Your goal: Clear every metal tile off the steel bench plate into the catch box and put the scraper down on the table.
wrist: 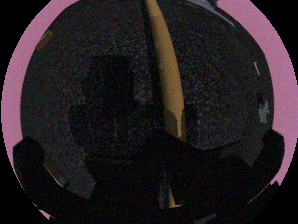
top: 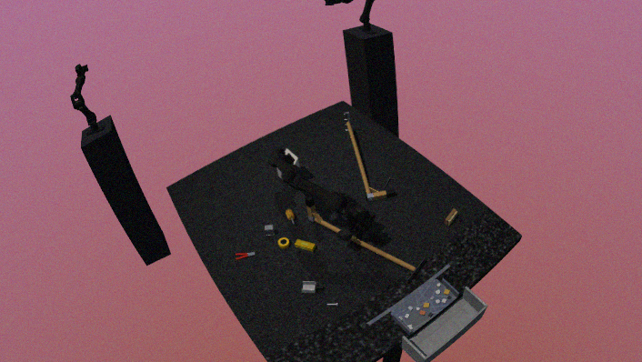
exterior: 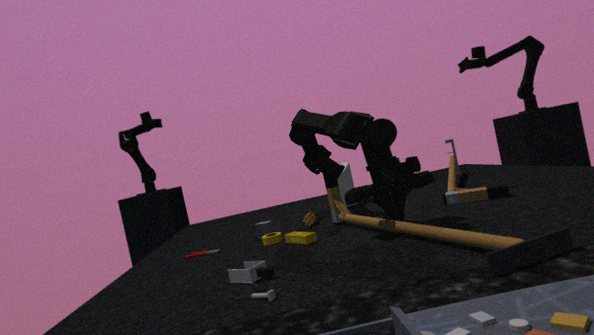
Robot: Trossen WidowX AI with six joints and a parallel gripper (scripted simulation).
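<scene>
Worktop (top: 227, 196) (exterior: 168, 295) (wrist: 60, 90): dark, speckled toward the plate end. Arm (top: 318, 191) (exterior: 317, 122): one, black, bent over and reaching down to the scraper's grip. Long scraper (top: 386, 255) (exterior: 442, 233) (wrist: 167, 65): wooden shaft, dark blade, short upright grip; shaft lying low across the worktop, blade near the bench plate but short of the tiles. Hooked tool (top: 359, 159) (exterior: 452, 172): wooden shaft, metal hook, side grip; well apart from the scraper. Catch box (top: 450, 329): grey, open-topped, at the plate's far edge; no tiles visible inside. Steel bench plate (top: 411, 305) (exterior: 437, 307): bearing scattered white, yellow, orange and dark tiles (top: 426, 305) (exterior: 569, 321). Fingers (exterior: 332, 183): closed, gripping the scraper's upright grip. Open grey scoop (top: 309, 286) (exterior: 241, 275): dark handle. Yellow block (top: 305, 245) (exterior: 300, 237): just beside a yellow ring (top: 279, 242) (exterior: 272, 241). Red-handled pliers (top: 239, 254) (exterior: 198, 254): lying flat. Wooden block (top: 451, 217) (wrist: 44, 40): well apart from the scraper. Pale bolt-like piece (top: 332, 304) (exterior: 262, 295): near the scoop.
</scene>
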